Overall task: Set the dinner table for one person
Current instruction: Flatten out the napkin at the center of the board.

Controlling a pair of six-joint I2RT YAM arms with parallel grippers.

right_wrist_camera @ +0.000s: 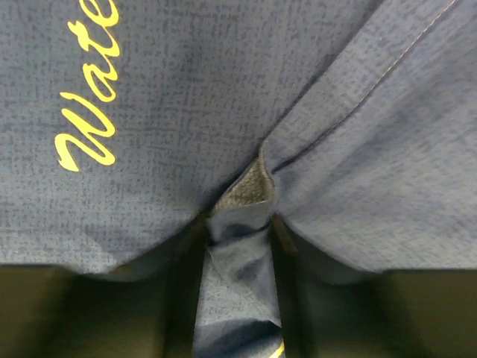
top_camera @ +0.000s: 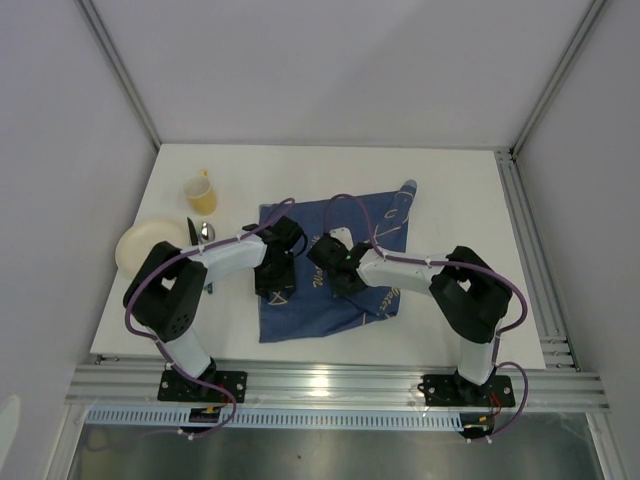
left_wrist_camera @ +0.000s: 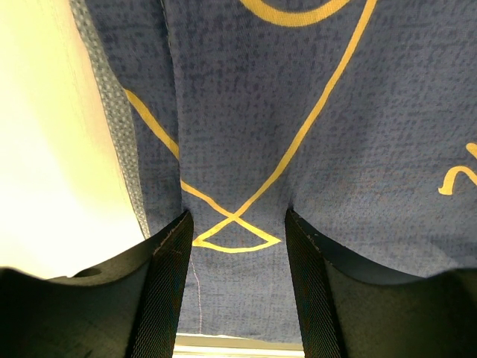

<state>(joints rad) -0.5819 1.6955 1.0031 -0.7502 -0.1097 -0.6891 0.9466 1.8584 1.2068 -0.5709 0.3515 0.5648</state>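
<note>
The dinner table [top_camera: 450,200] is a white tabletop with silver rails. A dark blue cloth [top_camera: 330,225] with yellow line drawings lies rumpled at its middle. My left gripper [top_camera: 275,280] rests on the cloth's left part. In the left wrist view the gripper [left_wrist_camera: 237,224] is open, with flat cloth [left_wrist_camera: 298,112] between its fingers. My right gripper [top_camera: 335,272] is on the cloth's middle. In the right wrist view the gripper [right_wrist_camera: 238,227] pinches a raised fold of the cloth [right_wrist_camera: 149,74].
A yellow cup [top_camera: 201,194] stands at the back left. A cream plate [top_camera: 140,248] lies at the left edge, with a spoon [top_camera: 206,232] beside it. A folded bit of the cloth pokes out at its far right corner. Bare table [left_wrist_camera: 45,149] lies left of the cloth.
</note>
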